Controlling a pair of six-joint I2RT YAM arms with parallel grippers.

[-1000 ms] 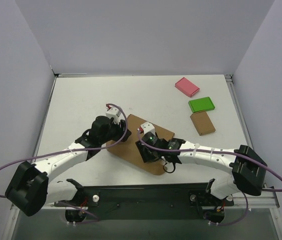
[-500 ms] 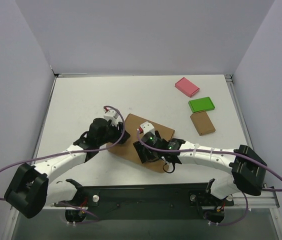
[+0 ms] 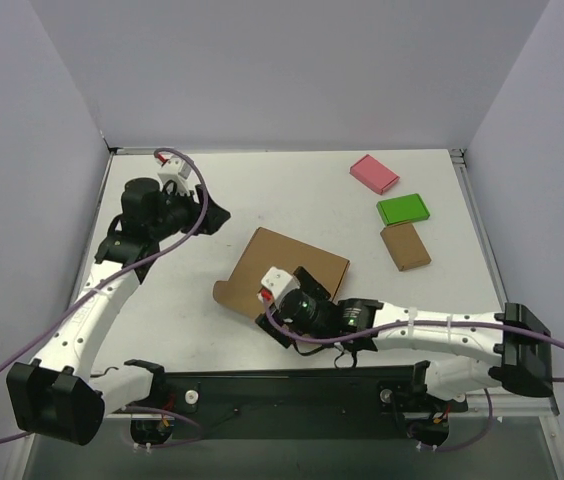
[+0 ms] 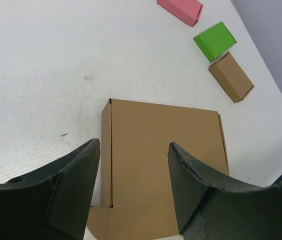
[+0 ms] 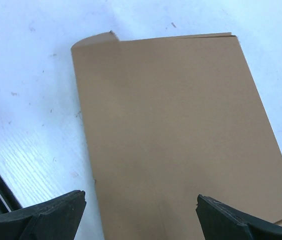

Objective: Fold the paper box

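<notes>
A white table [image 3: 292, 195] sits enclosed by plain pale walls [image 3: 282, 70], seemingly lavender-tinted under even light.

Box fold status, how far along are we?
Nearly done. The paper box has its side walls up and the lid folded over, front flap still out. In hand: nothing; the left gripper is open and clear of it, the right gripper open over its near edge. Left: only tucking in the front flap.

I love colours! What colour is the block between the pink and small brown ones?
Bright green block, clearest in the left wrist view.
</notes>
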